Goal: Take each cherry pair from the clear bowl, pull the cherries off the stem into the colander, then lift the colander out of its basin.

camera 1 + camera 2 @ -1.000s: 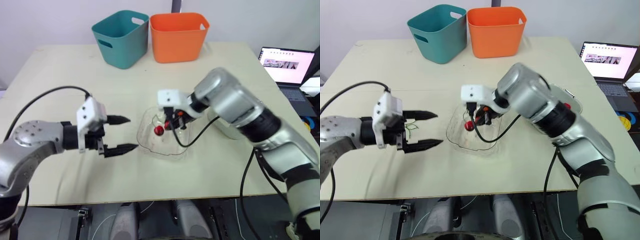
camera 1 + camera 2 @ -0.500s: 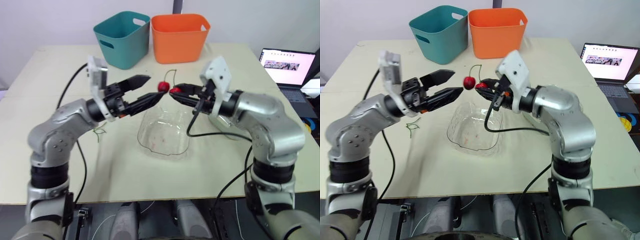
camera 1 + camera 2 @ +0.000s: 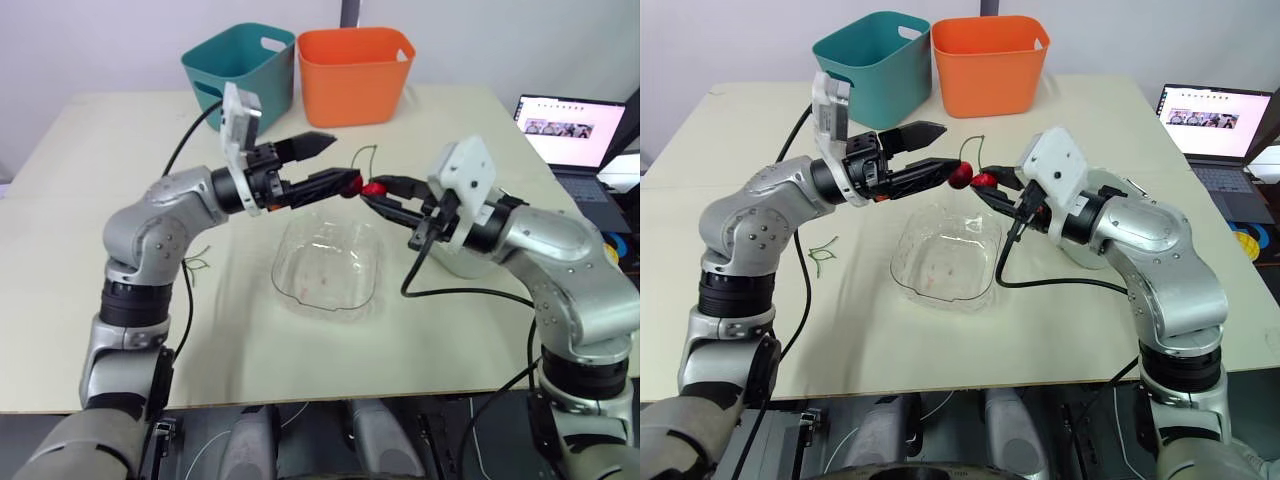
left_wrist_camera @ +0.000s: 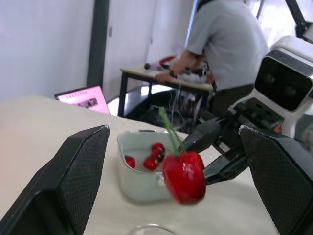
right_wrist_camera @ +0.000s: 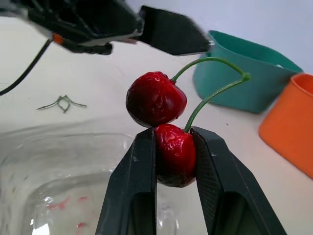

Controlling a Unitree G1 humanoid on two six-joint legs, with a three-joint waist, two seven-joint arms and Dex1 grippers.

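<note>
Movement since a second ago: up out of the clear bowl with the cherry pair, then across toward 3 o'clock in the last half second. Hanging now in the air over the bowl's 1 o'clock rim, seemingly short of the colander. Clamped by the right tool on the lower cherry. Left tool wide, brought in from 9 o'clock, with the free cherry sitting in its gap. Means pick-up done, pull-off probably next. Leaves the bowl bare but for red smears, so likely the last pair.

Right wrist view: gives the grip itself, fingers tight on one cherry, its twin touching on top, stems joined in a green arch. Left wrist view: gives the colander beyond, three cherries already inside, and a person in the background.
</note>
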